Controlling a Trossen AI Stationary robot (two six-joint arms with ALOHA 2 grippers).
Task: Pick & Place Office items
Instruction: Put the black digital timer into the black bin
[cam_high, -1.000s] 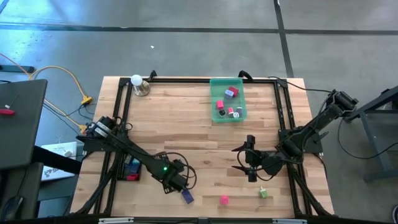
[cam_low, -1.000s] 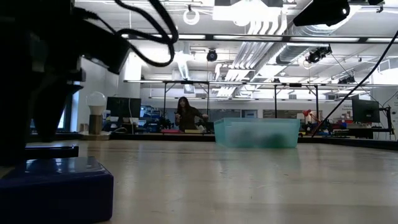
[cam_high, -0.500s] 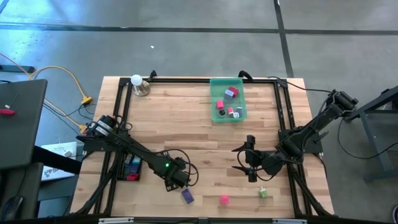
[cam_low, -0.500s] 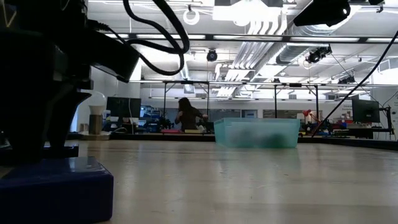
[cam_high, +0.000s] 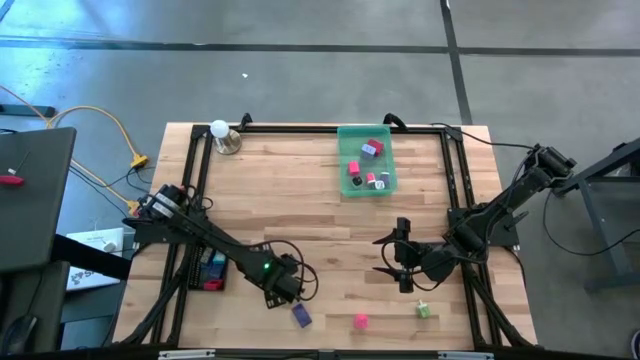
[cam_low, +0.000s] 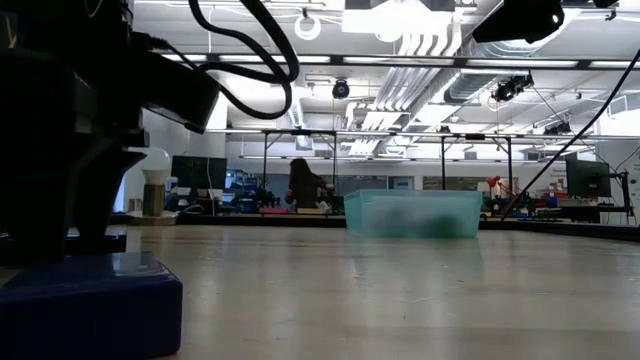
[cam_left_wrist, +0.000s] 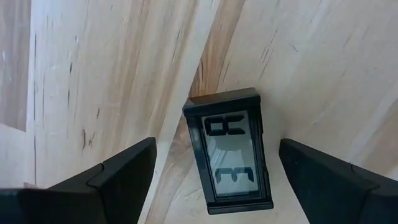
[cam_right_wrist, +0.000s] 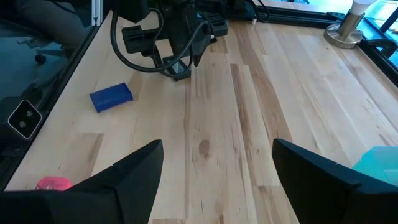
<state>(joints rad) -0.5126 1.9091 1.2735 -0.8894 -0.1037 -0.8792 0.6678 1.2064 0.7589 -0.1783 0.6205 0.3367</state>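
A small black piece with a grey display (cam_left_wrist: 230, 149) lies flat on the wooden table. My left gripper (cam_left_wrist: 217, 149) points down over it, open, one finger on each long side and both clear of it; the right wrist view shows this gripper (cam_right_wrist: 180, 62) too. A blue block (cam_high: 301, 316) lies on the table just beside it, toward the near edge. A pink piece (cam_high: 360, 321) and a green piece (cam_high: 424, 310) lie along the near edge. My right gripper (cam_high: 385, 255) hangs open over the table's right half with nothing between its fingers.
A translucent green tray (cam_high: 345, 140) holding several small pieces stands at the far middle. A black tray (cam_high: 210, 270) with pieces sits at the left frame. A white ball on a metal base (cam_high: 222, 135) stands at the far left corner. A person moves in the room behind.
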